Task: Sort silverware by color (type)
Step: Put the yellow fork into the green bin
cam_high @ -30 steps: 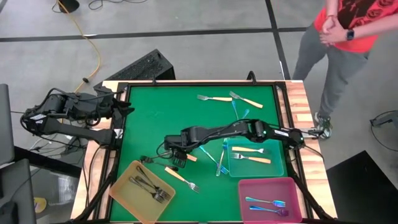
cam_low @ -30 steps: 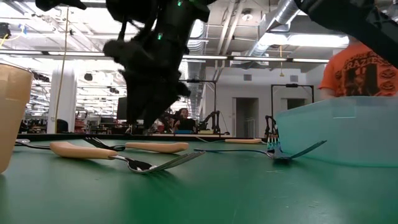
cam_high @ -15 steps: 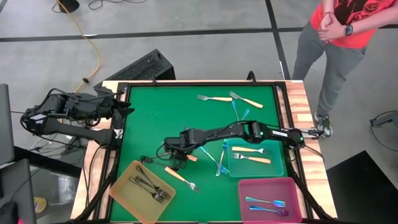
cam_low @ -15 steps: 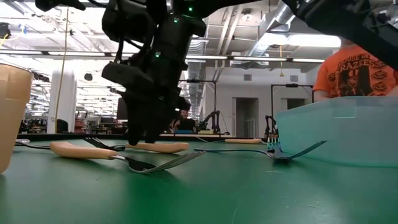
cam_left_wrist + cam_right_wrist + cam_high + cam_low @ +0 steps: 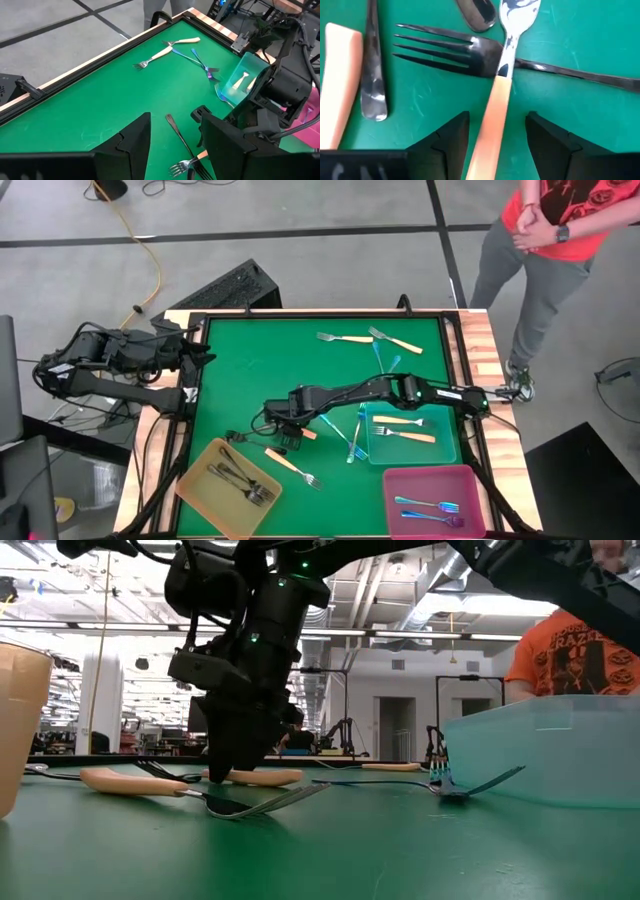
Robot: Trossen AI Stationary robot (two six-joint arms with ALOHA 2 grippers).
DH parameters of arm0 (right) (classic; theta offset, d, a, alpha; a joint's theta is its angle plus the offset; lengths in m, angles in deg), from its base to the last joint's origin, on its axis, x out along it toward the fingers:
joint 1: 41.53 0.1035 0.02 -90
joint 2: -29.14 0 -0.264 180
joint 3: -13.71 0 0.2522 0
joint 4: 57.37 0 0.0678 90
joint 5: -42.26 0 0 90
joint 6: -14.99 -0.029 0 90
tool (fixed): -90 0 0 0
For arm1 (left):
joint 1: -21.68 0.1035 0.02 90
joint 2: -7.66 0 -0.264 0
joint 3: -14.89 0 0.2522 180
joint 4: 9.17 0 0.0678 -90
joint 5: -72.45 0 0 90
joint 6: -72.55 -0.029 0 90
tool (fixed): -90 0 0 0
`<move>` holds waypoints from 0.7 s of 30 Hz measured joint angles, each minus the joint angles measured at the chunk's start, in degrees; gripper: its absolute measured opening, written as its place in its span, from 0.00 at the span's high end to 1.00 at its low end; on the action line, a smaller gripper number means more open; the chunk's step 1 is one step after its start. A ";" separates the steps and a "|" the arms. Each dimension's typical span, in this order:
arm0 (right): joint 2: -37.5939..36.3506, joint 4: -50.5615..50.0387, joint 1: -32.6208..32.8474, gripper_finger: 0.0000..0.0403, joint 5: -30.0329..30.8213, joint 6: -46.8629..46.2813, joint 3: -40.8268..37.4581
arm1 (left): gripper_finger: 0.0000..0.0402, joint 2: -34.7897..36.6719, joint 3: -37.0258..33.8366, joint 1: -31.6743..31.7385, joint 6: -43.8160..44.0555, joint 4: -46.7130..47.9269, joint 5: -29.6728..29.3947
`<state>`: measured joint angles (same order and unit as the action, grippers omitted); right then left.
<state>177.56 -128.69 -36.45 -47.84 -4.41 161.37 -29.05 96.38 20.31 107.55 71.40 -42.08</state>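
My right gripper (image 5: pixel 286 436) hangs open, pointing down, low over a small heap of silverware left of the table's middle. Its fingers stand on either side of a cream-handled piece (image 5: pixel 492 112) without visibly touching it. That piece lies across a dark-grey fork (image 5: pixel 440 47). A second cream handle (image 5: pixel 337 75) and a dark handle (image 5: pixel 372 75) lie beside them. In the low view the right gripper (image 5: pixel 225 772) reaches almost down to the table. My left gripper (image 5: pixel 174 115) waits open at the table's left edge.
Dark forks lie in the yellow tray (image 5: pixel 200 492), cream-handled ones in the teal tray (image 5: pixel 445 448), blue-purple ones in the pink tray (image 5: pixel 400 480). Loose forks lie at the far edge (image 5: pixel 345 338) and left of the teal tray (image 5: pixel 355 435). A person (image 5: pixel 550 240) stands beyond the far right corner.
My right gripper has sunk toward the heap of forks, its open fingers coming down around the cream handle. The forks have stayed where they lay.
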 joint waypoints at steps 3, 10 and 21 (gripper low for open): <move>0.12 -0.34 -0.02 0.47 -0.96 0.02 0.03 | 0.61 0.01 0.00 0.00 0.02 0.12 -0.13; 0.52 -1.07 -0.07 0.58 -1.02 -2.32 0.03 | 0.61 0.02 0.00 0.00 0.04 0.19 -0.13; 0.62 -1.86 -0.48 0.81 -2.25 -3.74 -0.08 | 0.61 0.02 0.00 0.00 -0.07 0.35 -0.11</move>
<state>178.17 -130.55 -36.93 -50.09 -8.15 161.29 -29.03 96.38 20.31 107.49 71.75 -42.19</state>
